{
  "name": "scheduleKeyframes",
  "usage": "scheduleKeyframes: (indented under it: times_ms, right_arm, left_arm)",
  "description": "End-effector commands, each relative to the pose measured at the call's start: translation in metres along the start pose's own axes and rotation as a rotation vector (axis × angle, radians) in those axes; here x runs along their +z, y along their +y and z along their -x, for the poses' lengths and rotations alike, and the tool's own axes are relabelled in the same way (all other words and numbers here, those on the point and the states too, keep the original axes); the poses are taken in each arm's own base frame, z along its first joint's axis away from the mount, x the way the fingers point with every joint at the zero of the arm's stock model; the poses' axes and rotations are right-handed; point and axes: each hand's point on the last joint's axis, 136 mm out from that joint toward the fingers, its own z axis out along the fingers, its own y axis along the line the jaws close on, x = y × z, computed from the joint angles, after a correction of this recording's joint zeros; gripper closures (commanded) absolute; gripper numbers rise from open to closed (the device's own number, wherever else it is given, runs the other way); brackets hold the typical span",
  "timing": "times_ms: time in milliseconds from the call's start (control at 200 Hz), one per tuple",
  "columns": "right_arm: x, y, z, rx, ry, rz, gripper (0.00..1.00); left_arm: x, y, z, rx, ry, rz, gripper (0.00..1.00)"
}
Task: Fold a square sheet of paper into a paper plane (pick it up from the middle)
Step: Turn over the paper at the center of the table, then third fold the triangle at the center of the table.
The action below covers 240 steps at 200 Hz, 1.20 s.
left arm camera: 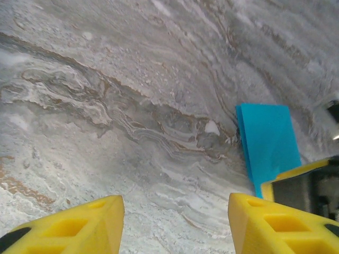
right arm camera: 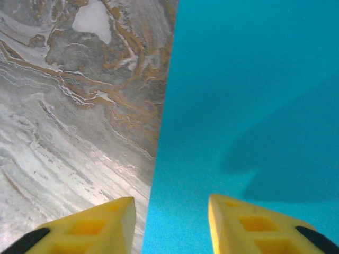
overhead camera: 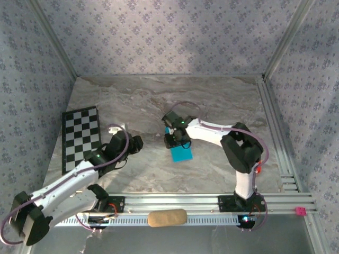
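A marbled grey bench (overhead camera: 159, 100) carries a black-and-white checkered board (overhead camera: 80, 137) on its left side. Near the middle, the square sheet of paper (overhead camera: 181, 153) lies flat, turquoise and folded into an oblong. The right fingers (right arm camera: 100, 225) are spread over one edge of it, pinching nothing. The left fingers (left arm camera: 79, 222), also spread and empty, are to its left.

Square sheet of paper (overhead camera: 181, 153), bright turquoise-blue. Lies flat near the middle of the marbled counter (overhead camera: 132, 100), slightly skewed. Looks folded into an oblong (stacked layers show along one long edge). Shows a smooth top face and a crisp straight edge.
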Motion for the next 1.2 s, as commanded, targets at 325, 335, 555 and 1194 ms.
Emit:
scheduleKeyframes:
  times_ms: [325,335,555,1194]
  right_arm:
    - [-0.065,-0.043,0.010,0.287,-0.224,0.388,0.57]
    - [-0.065,-0.046,0.011,0.300,-0.228,0.391,0.57]
    - [-0.058,-0.072,0.007,0.414,-0.221,0.457,0.70]
    - [-0.034,-0.065,-0.002,0.445,-0.143,0.504,0.78]
  left_arm:
    - [0.037,-0.073,-0.008,0.077,0.207,-0.186,0.45]
    - [0.038,-0.074,-0.009,0.076,0.215,-0.190,0.45]
    - [0.062,-0.112,-0.036,0.126,0.383,-0.290,0.48]
    - [0.095,-0.112,-0.064,0.008,0.454,-0.244,0.48]
